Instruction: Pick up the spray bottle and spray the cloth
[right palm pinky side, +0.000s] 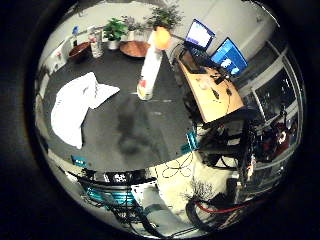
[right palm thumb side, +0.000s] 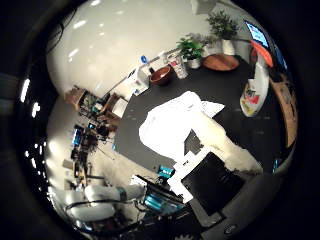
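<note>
A white spray bottle (right palm pinky side: 149, 67) with an orange head stands upright on the black table (right palm pinky side: 135, 135), toward its far half. A crumpled white cloth (right palm pinky side: 75, 107) lies flat on the table beside the bottle, a short gap between them. My right hand (right palm thumb side: 227, 147) hovers well above the near part of the table, apart from both. One white finger reaches out fairly straight over the cloth's edge, and black and white hand parts show beside it. Nothing is in the hand.
At the table's far end stand a brown bowl (right palm thumb side: 161, 75), potted plants (right palm thumb side: 191, 49), a wooden plate (right palm thumb side: 220, 61) and a small printed container (right palm pinky side: 95, 44). A wooden desk (right palm pinky side: 212, 95) with two lit monitors stands alongside the table. Shelving and clutter fill the room beyond.
</note>
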